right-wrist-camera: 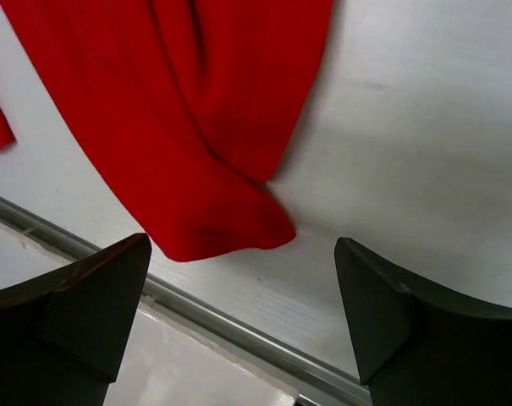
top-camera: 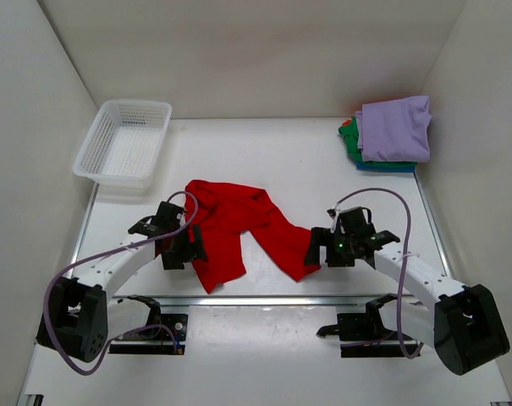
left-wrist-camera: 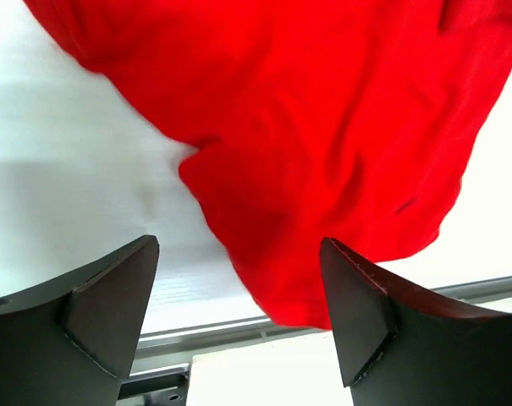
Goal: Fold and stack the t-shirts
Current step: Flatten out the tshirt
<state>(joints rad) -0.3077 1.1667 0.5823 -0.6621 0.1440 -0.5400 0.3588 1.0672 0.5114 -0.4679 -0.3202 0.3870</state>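
While the left gripper (left-wrist-camera: 237, 258) and right gripper (right-wrist-camera: 240, 247) gape empty, the red t-shirt (top-camera: 239, 224) lies rumpled, arch-shaped

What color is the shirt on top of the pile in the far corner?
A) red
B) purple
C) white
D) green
B: the purple shirt lies on top of the pile, with the green shirt peeking out from under it.
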